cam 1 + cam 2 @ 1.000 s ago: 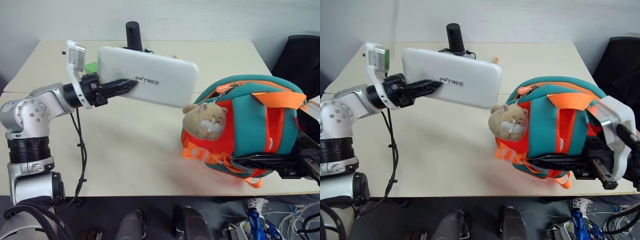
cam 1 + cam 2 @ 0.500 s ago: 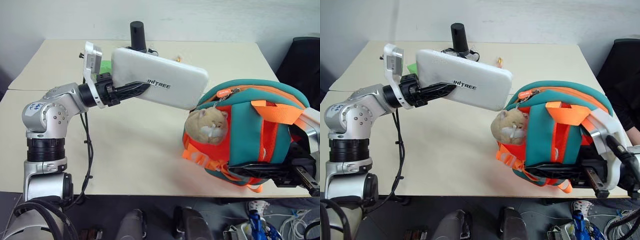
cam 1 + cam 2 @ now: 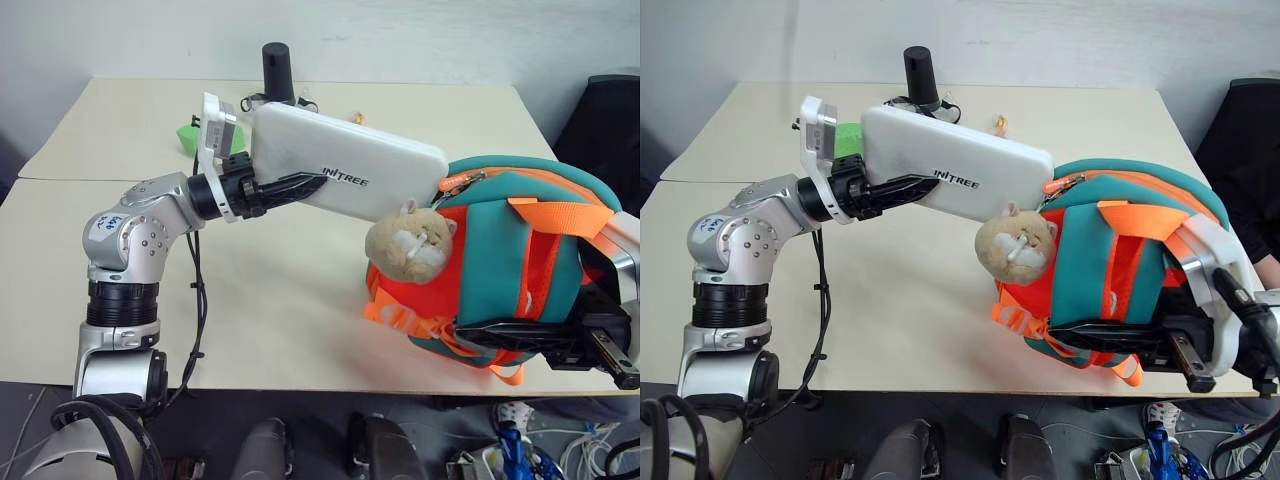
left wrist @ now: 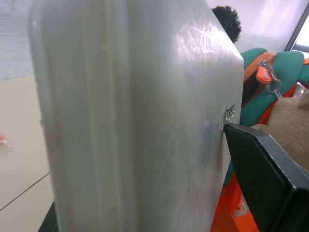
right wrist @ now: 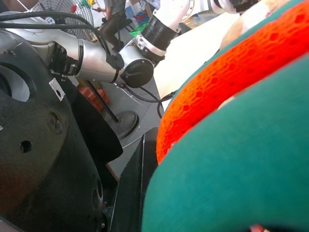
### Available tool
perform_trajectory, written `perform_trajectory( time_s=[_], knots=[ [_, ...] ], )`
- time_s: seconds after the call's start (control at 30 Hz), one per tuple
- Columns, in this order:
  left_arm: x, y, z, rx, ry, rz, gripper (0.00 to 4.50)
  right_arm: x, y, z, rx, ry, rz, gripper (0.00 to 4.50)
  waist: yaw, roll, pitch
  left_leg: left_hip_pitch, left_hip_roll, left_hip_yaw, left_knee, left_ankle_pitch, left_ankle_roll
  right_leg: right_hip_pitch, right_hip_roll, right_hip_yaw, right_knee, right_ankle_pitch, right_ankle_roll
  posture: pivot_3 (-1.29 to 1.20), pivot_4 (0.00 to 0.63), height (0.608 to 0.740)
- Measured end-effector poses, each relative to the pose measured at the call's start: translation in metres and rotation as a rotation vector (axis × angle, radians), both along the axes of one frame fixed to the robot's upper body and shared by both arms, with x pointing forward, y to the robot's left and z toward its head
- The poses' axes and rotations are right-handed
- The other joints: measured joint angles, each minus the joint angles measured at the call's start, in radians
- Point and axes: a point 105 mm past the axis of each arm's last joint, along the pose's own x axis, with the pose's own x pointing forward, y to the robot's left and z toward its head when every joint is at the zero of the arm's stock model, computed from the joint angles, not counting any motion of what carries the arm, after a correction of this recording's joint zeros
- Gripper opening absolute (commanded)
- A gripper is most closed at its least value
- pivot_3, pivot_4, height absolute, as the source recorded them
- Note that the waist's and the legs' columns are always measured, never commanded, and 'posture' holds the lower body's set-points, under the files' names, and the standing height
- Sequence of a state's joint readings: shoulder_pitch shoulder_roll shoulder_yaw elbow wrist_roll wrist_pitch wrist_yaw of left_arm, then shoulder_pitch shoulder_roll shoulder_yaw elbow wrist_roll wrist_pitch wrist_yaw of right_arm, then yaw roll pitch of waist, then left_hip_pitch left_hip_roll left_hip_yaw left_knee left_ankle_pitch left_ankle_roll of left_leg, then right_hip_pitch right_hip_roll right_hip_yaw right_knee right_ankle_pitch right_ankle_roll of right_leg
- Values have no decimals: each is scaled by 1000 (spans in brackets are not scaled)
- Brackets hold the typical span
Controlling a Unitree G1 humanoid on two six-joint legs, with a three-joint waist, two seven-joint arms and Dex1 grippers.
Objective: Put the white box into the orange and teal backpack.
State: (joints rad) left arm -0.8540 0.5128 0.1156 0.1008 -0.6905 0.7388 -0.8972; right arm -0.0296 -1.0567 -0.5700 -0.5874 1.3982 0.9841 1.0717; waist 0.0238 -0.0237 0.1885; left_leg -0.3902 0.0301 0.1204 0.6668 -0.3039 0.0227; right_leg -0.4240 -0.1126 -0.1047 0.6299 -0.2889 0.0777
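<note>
1 left end effector [image 3: 300, 186] clamps white box [image 3: 345, 175], tip touching orange and teal backpack [image 3: 520, 260].

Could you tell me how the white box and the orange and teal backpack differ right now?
The white box is flat, rigid and held in the air by the left claw; the orange and teal backpack is bulging, soft and rests on the table. The box is plain white; the backpack is brightly coloured. Each is gripped by a claw.
</note>
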Motion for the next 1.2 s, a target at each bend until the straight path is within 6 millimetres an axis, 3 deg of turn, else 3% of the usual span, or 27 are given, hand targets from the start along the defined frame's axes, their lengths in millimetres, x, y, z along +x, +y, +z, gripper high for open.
perform_trajectory(
  time_s=[0.17,0.37,0.57,0.8,1.03,1.13,1.2],
  knots=[
    [1,1,-1,-1,9,1,2958,0,0,0,-1,-4,-3,46,2,0,0,0,-1,0,0,0,0,0,0,0,0,0,0,0,150,740],
    [-9,-21,-10,22,0,-78,2958,3,1,1,-5,-16,-17,46,3,0,0,0,-1,-1,1,0,1,1,0,0,-1,0,1,0,150,740],
    [-8,-45,-29,156,-106,-90,2958,7,5,8,0,-51,-23,46,3,0,0,0,-1,-1,1,0,1,1,0,-1,-1,0,1,0,150,740],
    [-22,-95,-39,149,-109,-219,2958,10,10,9,-4,-55,-10,46,4,0,0,0,-1,-1,1,-1,3,2,0,-1,-2,1,1,0,150,740],
    [-26,-145,-51,130,-73,-200,2958,12,13,6,4,-47,-12,46,9,0,0,0,-1,-2,4,-2,4,4,-1,-2,-3,1,2,0,150,740],
    [-30,-154,-57,157,-63,-215,2958,13,14,5,1,-52,-18,46,8,0,0,0,-1,-2,4,-3,5,6,-1,-2,-4,1,2,0,150,740],
    [-30,-154,-59,169,-58,-218,3673,14,14,4,-2,-53,-23,0,6,0,0,1,-1,-3,5,-3,6,6,-2,-3,-4,1,3,0,150,740]
  ],
)
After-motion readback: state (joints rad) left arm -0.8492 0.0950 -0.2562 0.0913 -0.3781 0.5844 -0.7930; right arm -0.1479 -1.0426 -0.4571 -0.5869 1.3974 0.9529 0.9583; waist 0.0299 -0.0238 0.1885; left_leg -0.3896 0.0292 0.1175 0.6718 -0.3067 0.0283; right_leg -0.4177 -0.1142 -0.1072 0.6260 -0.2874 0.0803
